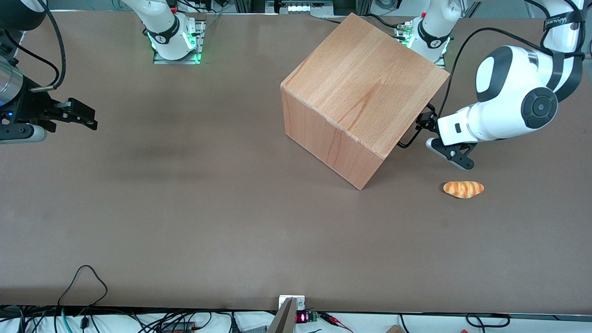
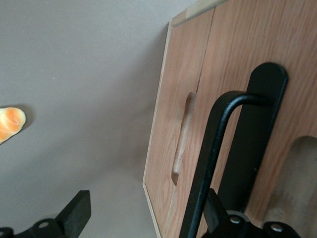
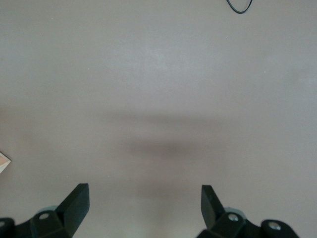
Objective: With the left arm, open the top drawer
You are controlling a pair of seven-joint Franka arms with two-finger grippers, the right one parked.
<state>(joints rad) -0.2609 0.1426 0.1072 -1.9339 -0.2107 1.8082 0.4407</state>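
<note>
Black bar handle [image 2: 210, 163] of the top drawer [image 2: 233, 59] lies just inside one finger [image 2: 214, 210] of the left arm's gripper [image 2: 143, 215]; fingers apart, nothing clamped. Drawer appears shut. Step: approach. Next, I judge: close on the handle, then pull outward.

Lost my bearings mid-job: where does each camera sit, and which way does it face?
Front view: above the table, facing the arm bases; shows the white left arm beside the wooden cube casing.
Left wrist view: on that arm, facing the pale drawer front; open gripper straddles the black bar handle.
Right wrist view: bare tabletop.
Shared: orange bread roll.
</note>
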